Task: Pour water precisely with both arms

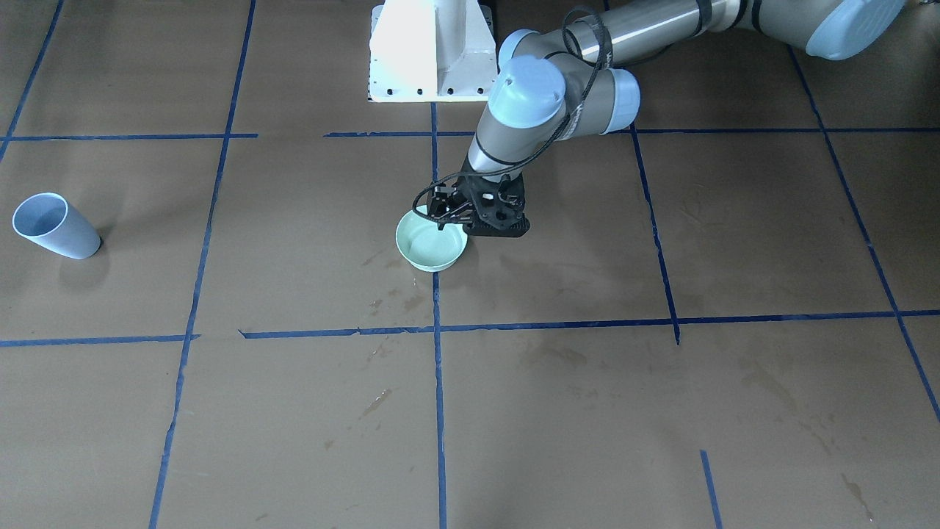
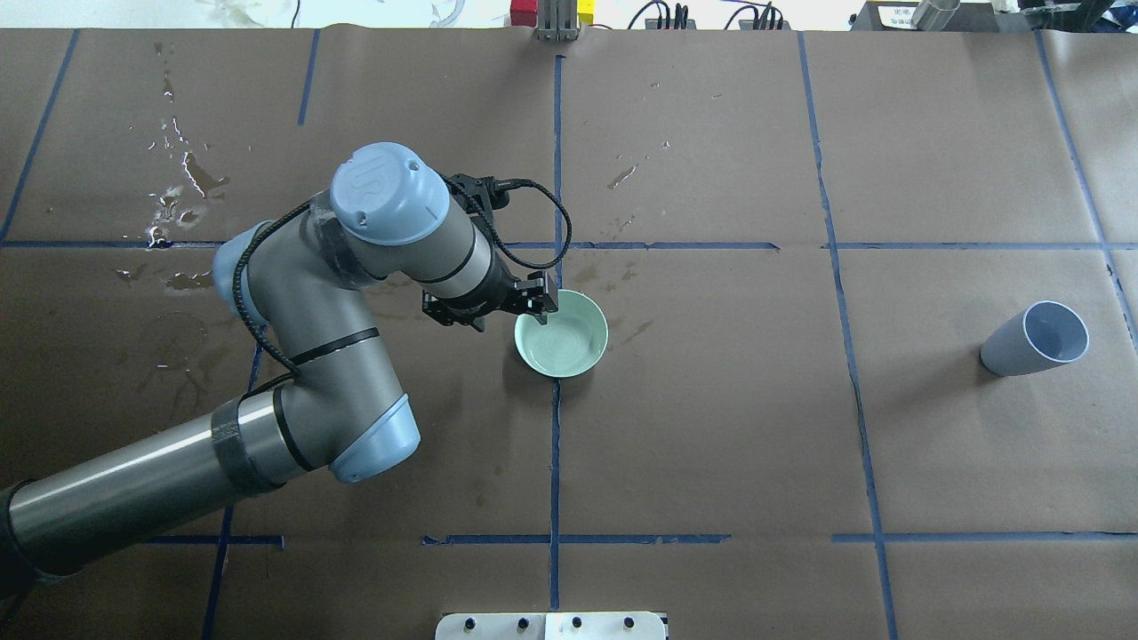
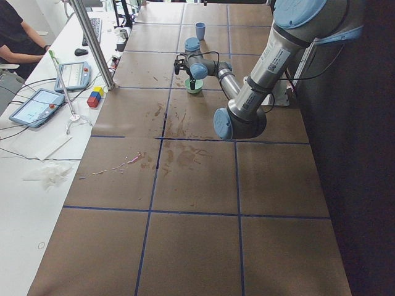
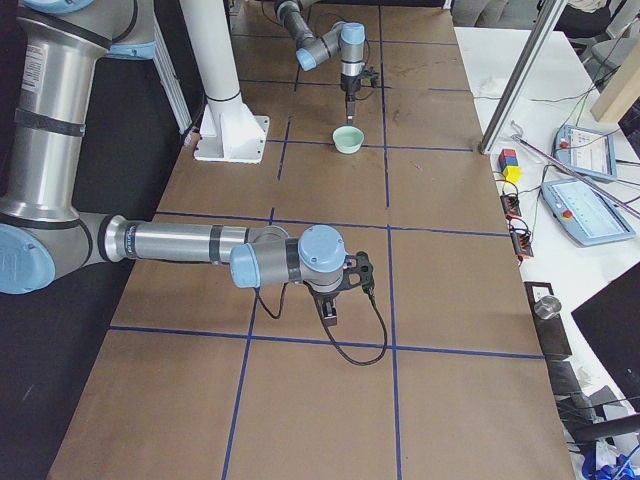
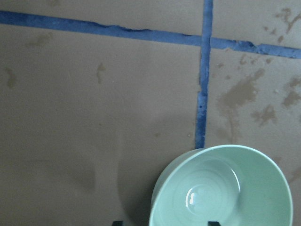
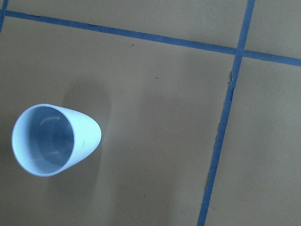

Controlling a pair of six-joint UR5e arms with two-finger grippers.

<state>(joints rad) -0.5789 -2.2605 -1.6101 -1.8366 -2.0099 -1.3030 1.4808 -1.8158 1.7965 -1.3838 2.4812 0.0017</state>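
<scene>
A pale green bowl stands near the table's middle, on a blue tape line. My left gripper hangs over the bowl's rim on the robot's left side. It is open, with one fingertip outside the rim and the other over the inside. A light blue cup stands upright far off on the robot's right. My right gripper shows only in the exterior right view, so I cannot tell its state. I cannot make out water in either vessel.
The white pedestal stands at the robot's edge. Wet spots mark the brown paper at the far left. Beyond the table's far edge a bench holds tablets and coloured blocks, a metal post rises, and a person sits.
</scene>
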